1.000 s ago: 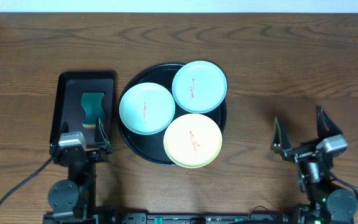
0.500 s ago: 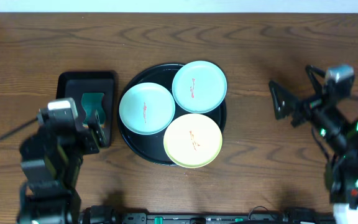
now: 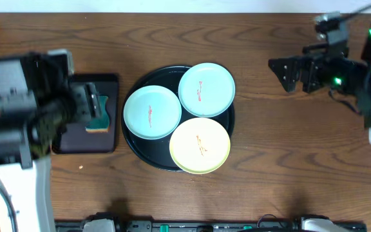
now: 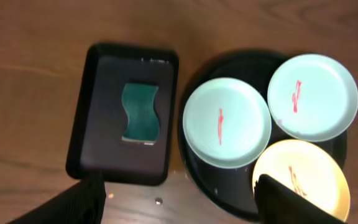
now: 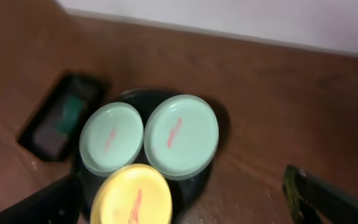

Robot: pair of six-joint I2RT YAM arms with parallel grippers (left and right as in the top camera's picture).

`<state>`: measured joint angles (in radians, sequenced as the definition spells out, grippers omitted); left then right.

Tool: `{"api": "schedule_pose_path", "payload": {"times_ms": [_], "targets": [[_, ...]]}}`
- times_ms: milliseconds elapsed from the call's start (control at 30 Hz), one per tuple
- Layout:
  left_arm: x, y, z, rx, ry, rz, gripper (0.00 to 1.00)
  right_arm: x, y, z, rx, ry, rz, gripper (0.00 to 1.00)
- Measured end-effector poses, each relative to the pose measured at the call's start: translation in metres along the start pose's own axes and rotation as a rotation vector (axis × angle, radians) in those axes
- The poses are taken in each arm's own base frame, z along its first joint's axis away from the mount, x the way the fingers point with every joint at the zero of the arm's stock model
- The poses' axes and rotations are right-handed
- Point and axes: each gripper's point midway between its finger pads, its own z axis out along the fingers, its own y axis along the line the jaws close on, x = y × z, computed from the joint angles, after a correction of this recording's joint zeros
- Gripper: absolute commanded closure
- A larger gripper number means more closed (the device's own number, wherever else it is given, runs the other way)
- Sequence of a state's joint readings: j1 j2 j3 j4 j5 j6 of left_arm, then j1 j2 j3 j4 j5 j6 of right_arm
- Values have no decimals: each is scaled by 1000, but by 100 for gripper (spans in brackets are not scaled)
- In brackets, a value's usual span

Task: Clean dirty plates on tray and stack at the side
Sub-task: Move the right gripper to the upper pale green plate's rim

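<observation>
Three plates on the round tray, both grippers empty and off to the sides.

From the overhead view I see two aqua plates, one on the left [image 3: 151,113] and one at the top [image 3: 206,89]. A yellow plate [image 3: 199,145] sits at the front, and its edge overhangs the rim of the glossy black tray [image 3: 133,143]. The three plates crowd close together, and each has a thin red smear at its centre. My left gripper [image 4: 179,182] hangs above the small rectangular tray [image 3: 85,138] with the green sponge [image 3: 97,111], just left of the plates. Its fingers are spread wide and hold nothing. My right gripper [image 3: 286,72] is well to the right of the plates, above the bare wood tabletop [image 3: 269,167]. It points back toward the plates, jaws wide apart and empty.
</observation>
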<state>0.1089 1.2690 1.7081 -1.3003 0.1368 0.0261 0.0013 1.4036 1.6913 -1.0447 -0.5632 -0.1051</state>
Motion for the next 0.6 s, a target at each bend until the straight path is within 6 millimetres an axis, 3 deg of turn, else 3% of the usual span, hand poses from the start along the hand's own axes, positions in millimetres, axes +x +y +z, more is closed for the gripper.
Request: {"api": "schedule_pose_path", "payload": {"times_ms": [233, 367, 467, 600], "targets": [[-10, 7, 37, -27, 99, -2, 23, 7, -21, 38, 13, 112, -16, 1], [-8, 11, 62, -42, 171, -6, 23, 3, -27, 54, -6, 108, -1, 9], [-10, 13, 80, -47, 201, -6, 23, 0, -25, 72, -28, 110, 30, 16], [-24, 18, 99, -68, 177, -1, 23, 6, -5, 113, -69, 156, 100, 28]]}}
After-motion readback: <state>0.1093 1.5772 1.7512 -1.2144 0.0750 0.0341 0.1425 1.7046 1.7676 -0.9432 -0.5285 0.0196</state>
